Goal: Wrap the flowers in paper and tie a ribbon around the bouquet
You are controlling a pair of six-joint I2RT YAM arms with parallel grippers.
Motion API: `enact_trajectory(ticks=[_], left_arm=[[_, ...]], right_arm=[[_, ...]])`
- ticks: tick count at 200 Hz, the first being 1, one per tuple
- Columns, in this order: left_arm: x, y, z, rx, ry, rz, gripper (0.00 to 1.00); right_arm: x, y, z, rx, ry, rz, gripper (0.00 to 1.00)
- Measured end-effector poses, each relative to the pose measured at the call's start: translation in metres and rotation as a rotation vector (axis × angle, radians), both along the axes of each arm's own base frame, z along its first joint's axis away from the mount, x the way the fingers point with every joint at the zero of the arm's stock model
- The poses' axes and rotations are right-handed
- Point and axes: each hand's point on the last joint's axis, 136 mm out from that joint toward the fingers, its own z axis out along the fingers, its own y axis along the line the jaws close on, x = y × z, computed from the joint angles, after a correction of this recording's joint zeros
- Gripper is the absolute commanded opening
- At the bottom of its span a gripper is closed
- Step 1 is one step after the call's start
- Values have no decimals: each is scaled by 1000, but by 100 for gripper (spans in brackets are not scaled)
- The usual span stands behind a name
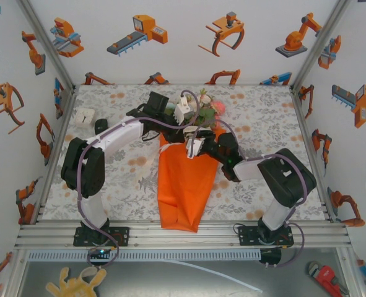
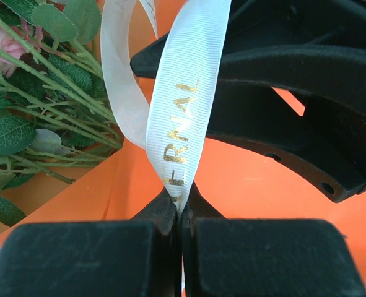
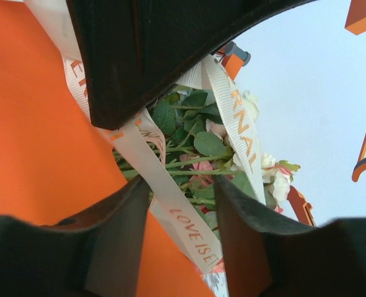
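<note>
The bouquet [image 1: 181, 185], blooms atop an orange paper cone, lies on the flower-printed tabletop [image 1: 269, 124]. Walls [image 1: 189, 43] papered with cartoon robots rise beyond its blooms. My wrist views add detail to the overhead one: my left claw [image 2: 180, 207] is pinched together on the ribbon [image 2: 183, 105] beside the bouquet's stems. My right claw [image 3: 183, 210] stands apart, with ribbon running loose between its fingers.

Orange paper cone [image 1: 181, 185] mid-table, flowers [image 1: 209, 105] at far end — cream ribbon [image 2: 183, 105] rising beside stems
</note>
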Motion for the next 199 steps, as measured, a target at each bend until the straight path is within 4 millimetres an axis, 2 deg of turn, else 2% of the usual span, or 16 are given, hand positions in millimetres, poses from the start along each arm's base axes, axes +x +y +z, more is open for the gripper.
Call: enact_trajectory(ticks=[11, 34, 52, 63, 82, 91, 112, 133, 152, 167, 187, 199], left_arm=[[1, 0, 0, -1, -1, 1, 0], [2, 1, 1, -3, -4, 3, 0], [3, 1, 1, -5, -8, 6, 0], [4, 2, -1, -5, -8, 10, 0], [6, 3, -2, 1, -8, 24, 0], [8, 3, -2, 1, -13, 32, 5], [10, 1, -1, -16, -12, 47, 15], [9, 0, -5, -26, -6, 63, 25], [8, 3, -12, -33, 10, 81, 35], [6, 7, -16, -38, 21, 95, 36], [0, 13, -17, -40, 28, 115, 39], [-5, 18, -14, -43, 23, 129, 46]], right_arm=[[1, 2, 0, -1, 1, 7, 28], [0, 4, -2, -8, 10, 21, 23], [-2, 4, -6, -12, 36, 25, 11], [-5, 4, -8, -10, 66, 34, 7], [-12, 4, -3, 22, 125, 45, 4], [-16, 4, 2, 47, 158, 49, 0], [-30, 7, 16, 120, 274, 64, 0], [-44, 6, 31, 180, 460, 56, 0], [-49, 8, 54, 248, 605, 44, 0], [-51, 9, 70, 312, 732, 27, 0], [-51, 10, 78, 379, 923, -36, 0], [-50, 11, 79, 418, 1057, -93, 0]])
